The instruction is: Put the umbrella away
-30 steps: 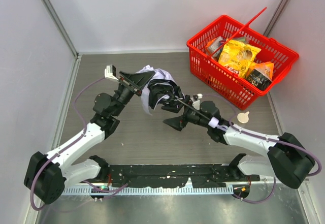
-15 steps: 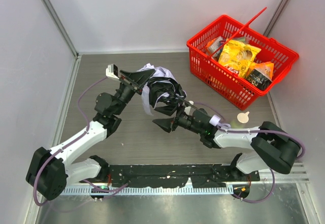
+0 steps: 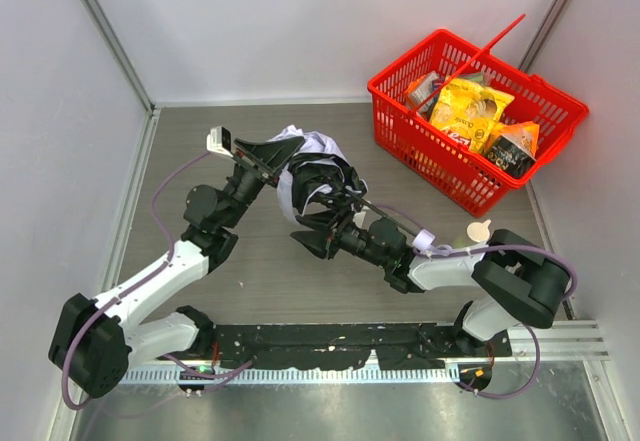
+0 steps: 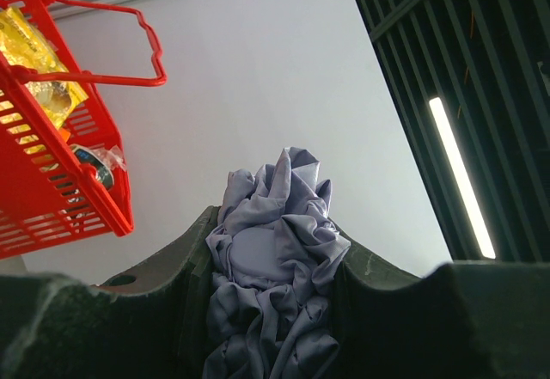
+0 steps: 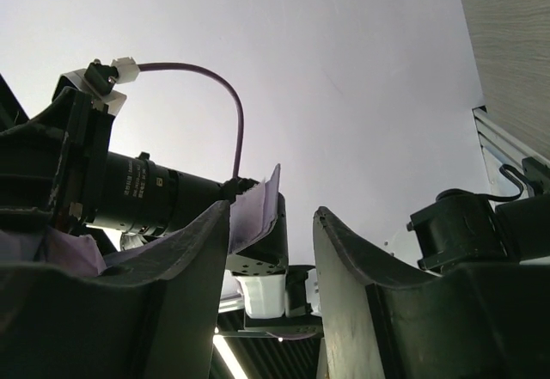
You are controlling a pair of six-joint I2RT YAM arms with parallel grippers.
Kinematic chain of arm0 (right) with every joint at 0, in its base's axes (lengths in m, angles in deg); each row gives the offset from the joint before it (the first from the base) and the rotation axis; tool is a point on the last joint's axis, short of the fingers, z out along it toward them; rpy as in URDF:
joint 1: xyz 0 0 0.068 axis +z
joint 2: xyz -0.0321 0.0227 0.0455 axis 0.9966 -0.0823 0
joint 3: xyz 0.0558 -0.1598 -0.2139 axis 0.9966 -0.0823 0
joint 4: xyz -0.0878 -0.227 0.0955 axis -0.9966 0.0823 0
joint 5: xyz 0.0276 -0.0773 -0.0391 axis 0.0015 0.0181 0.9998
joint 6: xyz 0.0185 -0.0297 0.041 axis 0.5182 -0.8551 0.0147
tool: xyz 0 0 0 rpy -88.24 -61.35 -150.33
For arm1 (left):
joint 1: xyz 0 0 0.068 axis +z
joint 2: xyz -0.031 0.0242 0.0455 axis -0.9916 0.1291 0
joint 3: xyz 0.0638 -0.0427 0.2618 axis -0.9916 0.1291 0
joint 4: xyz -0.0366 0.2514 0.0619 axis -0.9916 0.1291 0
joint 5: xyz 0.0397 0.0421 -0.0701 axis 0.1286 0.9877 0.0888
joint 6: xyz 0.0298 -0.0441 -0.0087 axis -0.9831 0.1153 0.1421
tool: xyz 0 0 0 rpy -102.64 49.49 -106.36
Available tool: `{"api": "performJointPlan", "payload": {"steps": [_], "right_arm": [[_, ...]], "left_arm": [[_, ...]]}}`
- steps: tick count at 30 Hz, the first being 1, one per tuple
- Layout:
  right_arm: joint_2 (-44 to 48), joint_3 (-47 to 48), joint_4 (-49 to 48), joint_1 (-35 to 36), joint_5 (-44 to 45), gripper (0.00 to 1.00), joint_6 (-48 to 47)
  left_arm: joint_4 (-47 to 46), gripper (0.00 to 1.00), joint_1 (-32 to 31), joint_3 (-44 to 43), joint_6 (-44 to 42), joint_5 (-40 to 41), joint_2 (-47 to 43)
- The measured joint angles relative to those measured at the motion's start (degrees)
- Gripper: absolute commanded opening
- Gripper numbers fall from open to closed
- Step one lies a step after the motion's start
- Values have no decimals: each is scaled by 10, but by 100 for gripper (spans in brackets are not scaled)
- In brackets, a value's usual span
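The left end effector (image 3: 288, 151) was clenched on the umbrella's (image 3: 316, 149) bunched lavender fabric over the bench (image 3: 280, 293), well apart from the basket (image 3: 402, 126). The right end effector (image 3: 318, 229), just beside the fabric, had its 2 fingers spread, gripping nothing.

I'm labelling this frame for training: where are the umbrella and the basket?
umbrella (image 4: 273, 259), left wrist view, on the bunched lavender fabric.
basket (image 3: 420, 151), top external view, on its near red side wall.
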Motion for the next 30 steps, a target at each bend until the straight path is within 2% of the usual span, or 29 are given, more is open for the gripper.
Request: {"api": "performJointPlan", "payload": {"steps": [5,7,9,17,21,23,24,26,30], "right_arm": [[-6,8,-12,0,7,43,0],[-7,10,-15,0,8,37,0],[-8,11,-20,0,10,36,0],[-8,11,-23,0,15,44,1],[-8,11,-23,5,16,35,1],[-8,11,-23,9,16,27,2],[-8,11,-23,12,17,15,2],[-8,11,-24,16,18,1,1],[-8,11,-26,17,26,1,2]], "left_arm": [[-1,0,-8,0,1,0,-10],[-2,0,-11,0,1,0,-12],[-2,0,-14,1,2,0,-12],[-3,0,-16,9,3,0,-12],[-3,0,-16,11,4,1,-12],[-3,0,-16,11,4,1,-12],[-3,0,-16,11,4,1,-12],[-3,0,-16,11,4,1,-12],[-3,0,-16,11,7,3,-12]]}}
